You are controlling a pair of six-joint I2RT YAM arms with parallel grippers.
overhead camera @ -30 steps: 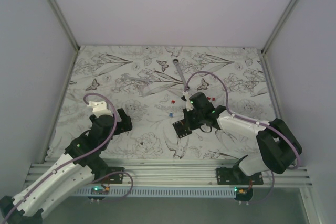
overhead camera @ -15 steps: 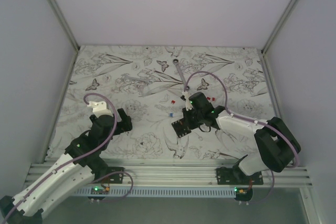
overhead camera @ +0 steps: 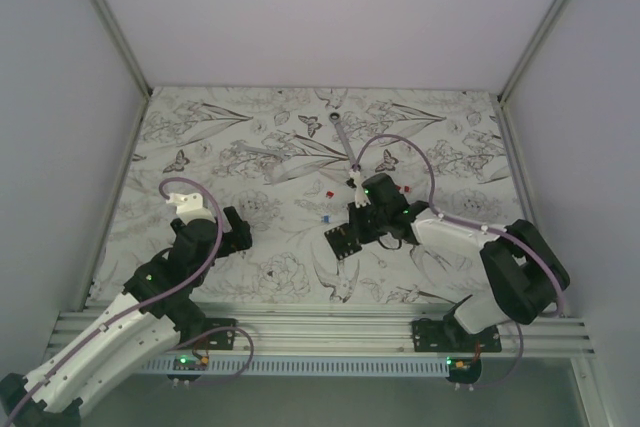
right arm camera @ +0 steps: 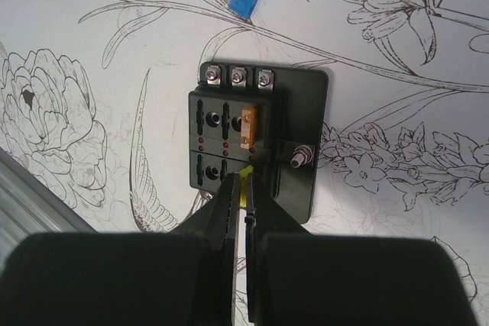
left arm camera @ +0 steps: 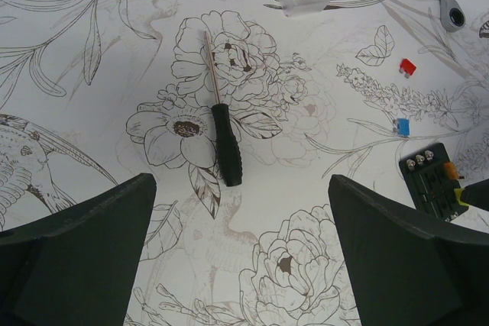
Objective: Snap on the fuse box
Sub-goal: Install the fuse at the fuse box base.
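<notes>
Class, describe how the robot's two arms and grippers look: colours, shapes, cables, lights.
The left arm and right arm: white shell links between bulky black joints, a lilac cable looping along each, small green lights. The left gripper and right gripper: black, wedge-shaped fingers.

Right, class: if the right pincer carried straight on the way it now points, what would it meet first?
The fuse box. The right pincer, shut on a small yellow fuse, aims at the box's near row of slots. Depth is unclear, so the fuse may be touching it.
</notes>
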